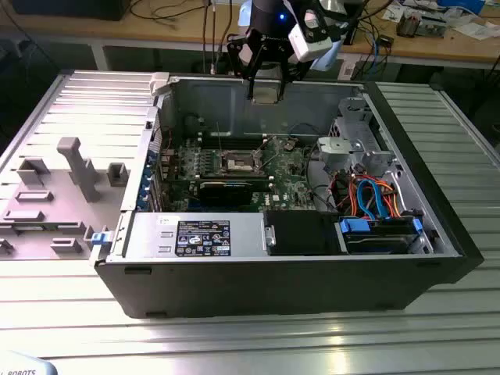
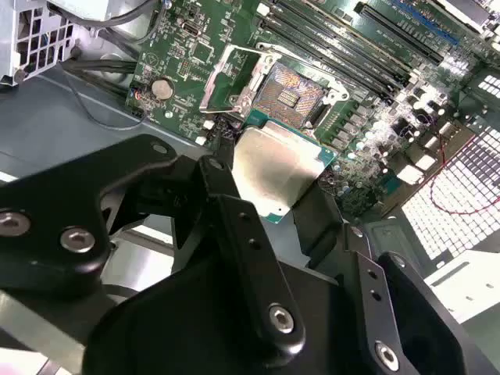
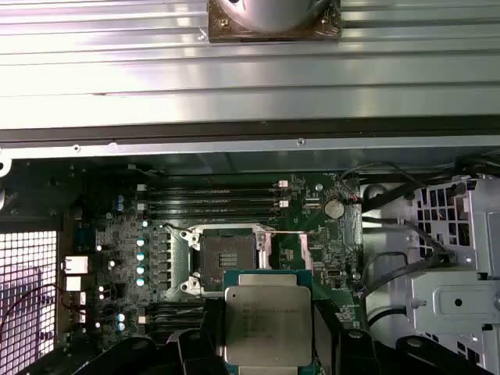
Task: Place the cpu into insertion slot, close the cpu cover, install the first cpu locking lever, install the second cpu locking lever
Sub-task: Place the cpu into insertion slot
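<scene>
My gripper (image 1: 266, 84) hangs over the motherboard of the open computer case, shut on the cpu (image 1: 266, 92). In both wrist views the cpu (image 2: 275, 166) (image 3: 267, 322) is a flat square chip with a silver top, clamped between two black fingers (image 2: 230, 205). Below it on the green motherboard lies the insertion slot (image 2: 287, 94) (image 3: 226, 254) (image 1: 237, 162), open with bare contacts showing. The cpu cover (image 2: 217, 84), a thin silvery frame, stands flipped up beside the slot. A thin wire lever (image 3: 269, 232) runs along the slot's edge. The cpu is well above the slot and not touching it.
The case (image 1: 234, 289) has tall walls all round. Inside are a power supply box (image 1: 199, 237), a black card (image 1: 226, 187), a metal drive cage (image 1: 351, 144) and blue and orange cables (image 1: 371, 199). Memory slots (image 3: 211, 195) lie beside the socket. A grey fixture tray (image 1: 55, 195) sits at the exterior view's left.
</scene>
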You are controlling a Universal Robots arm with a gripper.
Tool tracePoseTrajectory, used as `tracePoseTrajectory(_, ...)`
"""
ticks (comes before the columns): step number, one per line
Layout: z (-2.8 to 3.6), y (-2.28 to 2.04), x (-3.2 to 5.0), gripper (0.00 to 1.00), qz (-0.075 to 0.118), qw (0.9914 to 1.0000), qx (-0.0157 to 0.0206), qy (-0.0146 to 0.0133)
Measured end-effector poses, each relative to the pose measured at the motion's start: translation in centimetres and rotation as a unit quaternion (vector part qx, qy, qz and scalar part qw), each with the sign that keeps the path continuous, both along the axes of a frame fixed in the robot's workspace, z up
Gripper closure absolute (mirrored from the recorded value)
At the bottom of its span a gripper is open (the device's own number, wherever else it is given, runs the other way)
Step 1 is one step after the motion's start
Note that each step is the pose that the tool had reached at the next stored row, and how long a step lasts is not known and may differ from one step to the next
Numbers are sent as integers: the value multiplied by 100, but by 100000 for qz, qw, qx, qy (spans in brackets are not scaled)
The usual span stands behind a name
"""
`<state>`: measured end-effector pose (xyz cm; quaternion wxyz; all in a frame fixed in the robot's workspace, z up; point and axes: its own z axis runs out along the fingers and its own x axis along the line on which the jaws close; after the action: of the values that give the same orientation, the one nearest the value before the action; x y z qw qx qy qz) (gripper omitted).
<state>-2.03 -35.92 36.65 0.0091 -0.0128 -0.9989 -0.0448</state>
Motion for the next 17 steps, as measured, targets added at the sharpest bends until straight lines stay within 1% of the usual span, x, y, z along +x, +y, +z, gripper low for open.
tracePoseTrajectory(8,0,0,0,46,-1,100000,-1,1)
tracePoseTrajectory(13,0,0,0,46,-347,99999,4,0)
tracePoseTrajectory(15,0,0,0,46,-867,99996,1,0)
tracePoseTrajectory(16,-1,0,0,46,-1353,99991,2,1)
tracePoseTrajectory(17,-2,0,0,46,-2284,99974,3,1)
